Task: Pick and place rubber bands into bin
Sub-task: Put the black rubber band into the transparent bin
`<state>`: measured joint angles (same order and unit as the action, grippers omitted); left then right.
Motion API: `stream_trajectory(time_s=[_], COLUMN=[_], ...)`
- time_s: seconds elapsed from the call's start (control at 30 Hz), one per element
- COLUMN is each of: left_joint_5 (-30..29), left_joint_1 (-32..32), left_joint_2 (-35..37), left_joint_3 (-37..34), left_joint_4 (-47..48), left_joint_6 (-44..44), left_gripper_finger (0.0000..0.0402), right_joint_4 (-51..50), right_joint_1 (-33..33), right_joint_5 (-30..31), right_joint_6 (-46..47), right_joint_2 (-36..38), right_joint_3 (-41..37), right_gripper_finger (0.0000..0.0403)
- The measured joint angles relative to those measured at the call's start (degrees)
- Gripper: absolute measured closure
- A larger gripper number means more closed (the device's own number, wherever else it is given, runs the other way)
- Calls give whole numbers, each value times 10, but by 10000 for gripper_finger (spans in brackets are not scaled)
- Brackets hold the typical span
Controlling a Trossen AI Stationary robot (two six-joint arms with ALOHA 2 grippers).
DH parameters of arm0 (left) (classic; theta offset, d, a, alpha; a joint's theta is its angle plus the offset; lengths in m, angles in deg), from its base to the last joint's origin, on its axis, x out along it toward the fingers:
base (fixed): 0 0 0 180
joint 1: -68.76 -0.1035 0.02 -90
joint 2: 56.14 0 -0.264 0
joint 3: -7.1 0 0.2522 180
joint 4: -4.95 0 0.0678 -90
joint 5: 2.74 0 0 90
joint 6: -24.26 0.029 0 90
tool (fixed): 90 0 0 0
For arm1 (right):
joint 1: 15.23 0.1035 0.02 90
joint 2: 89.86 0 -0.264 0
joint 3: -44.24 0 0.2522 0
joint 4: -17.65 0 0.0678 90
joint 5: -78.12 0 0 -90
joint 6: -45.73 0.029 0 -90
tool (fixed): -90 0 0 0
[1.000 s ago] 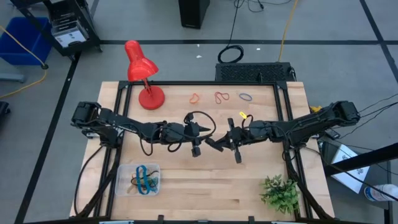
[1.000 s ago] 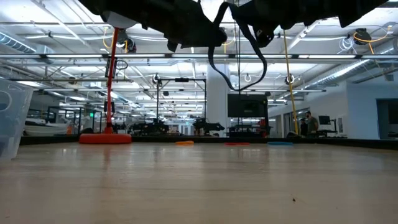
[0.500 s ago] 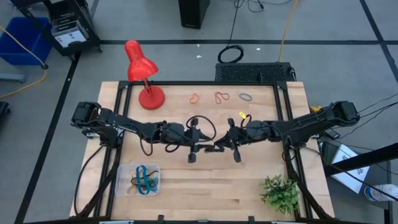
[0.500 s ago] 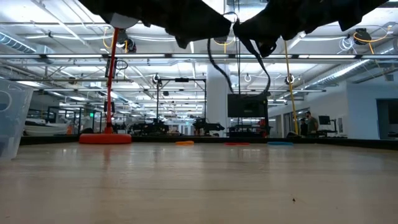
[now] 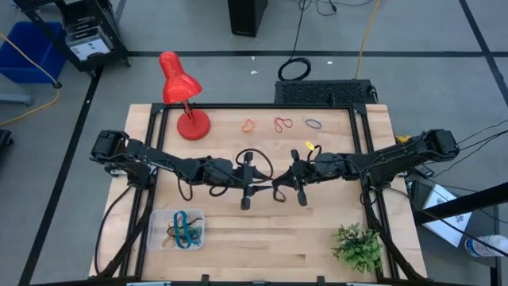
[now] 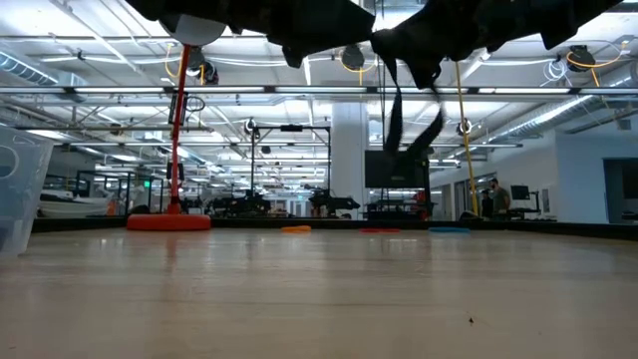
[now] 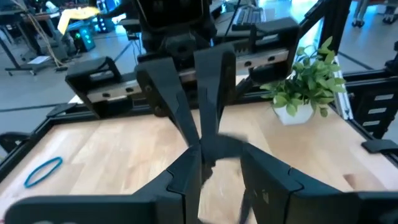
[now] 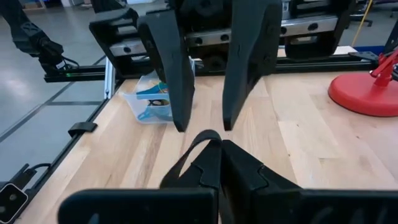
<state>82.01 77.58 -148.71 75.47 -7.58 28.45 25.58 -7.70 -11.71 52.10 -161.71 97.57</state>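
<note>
A large black rubber band [image 5: 255, 163] is up in the air at the table's middle, between my two grippers, which face each other tip to tip. My right gripper [image 8: 219, 149] is shut on it. My left gripper [image 7: 221, 169] is open, with its fingers [image 8: 177, 93] on either side of the right gripper's tips. The band hangs below them in the low view [image 6: 394, 115]. The clear bin [image 5: 176, 229] at the near left holds blue and green bands. Orange [image 5: 248, 125], red [image 5: 282, 124] and blue [image 5: 314, 124] bands lie flat near the far edge. My right gripper pinches the black band [image 8: 198, 142] between its two shut fingers, at their free ends. The fingers come about level from the table's right. The band is lifted clear of the table and its loose part [image 6: 429, 135] hangs slack below the fingers.
A red desk lamp [image 5: 181, 87] stands at the far left on its round base [image 5: 193, 125]. A small potted plant [image 5: 357, 245] is at the near right corner. Bare wood lies between the bin and the plant.
My left gripper has turned about its wrist, and the two grippers' tips have drawn closer together at the table's middle. The black band's hanging loop was wide. It has shifted toward the right gripper and now hangs narrower.
</note>
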Motion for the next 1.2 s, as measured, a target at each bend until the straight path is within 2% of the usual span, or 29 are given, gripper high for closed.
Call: stream_trajectory(time_s=[0.2,0.73,1.2], left_joint_5=[-23,-23,-20], left_joint_1=[0,-2,-2], left_joint_2=[0,0,0], left_joint_3=[0,0,0], left_joint_4=[8,7,13], left_joint_6=[-4,-33,-51], left_gripper_finger=[282,282,282], right_joint_4=[8,45,129], right_joint_1=[0,0,0], right_joint_5=[0,-3,-3], right_joint_6=[0,0,-27], right_joint_2=[0,-18,-33], right_joint_3=[0,0,0], right_gripper_finger=[403,403,403])
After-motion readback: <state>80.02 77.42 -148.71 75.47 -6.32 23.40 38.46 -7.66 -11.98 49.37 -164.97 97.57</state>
